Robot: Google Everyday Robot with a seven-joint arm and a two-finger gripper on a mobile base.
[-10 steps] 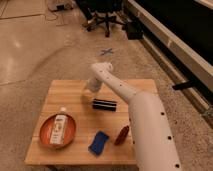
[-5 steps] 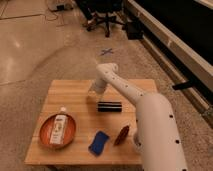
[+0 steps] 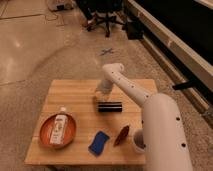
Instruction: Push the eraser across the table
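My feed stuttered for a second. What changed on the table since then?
The arm swung right; its gripper now sits at the far-left side of the eraser. The eraser slid a little to the right. Nothing gripped or released. The bowl with its bottle, the blue pad and the red item stayed put.

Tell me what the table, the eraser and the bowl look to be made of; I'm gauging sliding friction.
The table looks like light wood with visible grain lines and a smooth satin finish. The eraser is a matte black bar, probably rubber or foam. The bowl is orange-red with a slight sheen, likely plastic or glazed ceramic. The end effector sits just behind the eraser.
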